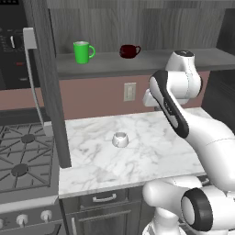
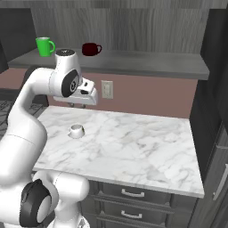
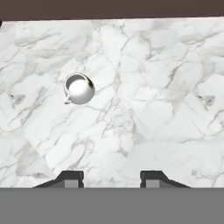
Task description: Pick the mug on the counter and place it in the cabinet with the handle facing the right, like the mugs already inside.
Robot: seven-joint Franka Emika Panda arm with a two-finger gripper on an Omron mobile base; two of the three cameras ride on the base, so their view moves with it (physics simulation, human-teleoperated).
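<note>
The small white mug (image 1: pixel 120 139) (image 2: pixel 76 131) stands upright on the white marble counter (image 1: pixel 137 160) (image 2: pixel 138 147), left of its middle. From above, the mug (image 3: pixel 79 89) shows its open mouth, and its handle (image 3: pixel 68 101) points toward the lower left of the hand view. My gripper (image 3: pixel 111 179) hangs well above the counter, open and holding nothing, to the right of the mug and apart from it. On the cabinet's grey shelf board (image 1: pixel 151 62) (image 2: pixel 147 66) stand a green mug (image 1: pixel 82 52) (image 2: pixel 44 46) and a dark red mug (image 1: pixel 129 51) (image 2: pixel 91 48), handles to the right.
A gas stove (image 1: pixel 23 156) adjoins the counter's left side behind a dark upright panel (image 1: pixel 51 82). A wall outlet (image 1: pixel 130 91) (image 2: pixel 107 89) sits on the pink backsplash. Tall dark cabinetry (image 2: pixel 213 133) bounds the right end. Drawers (image 2: pixel 129 193) lie below the counter.
</note>
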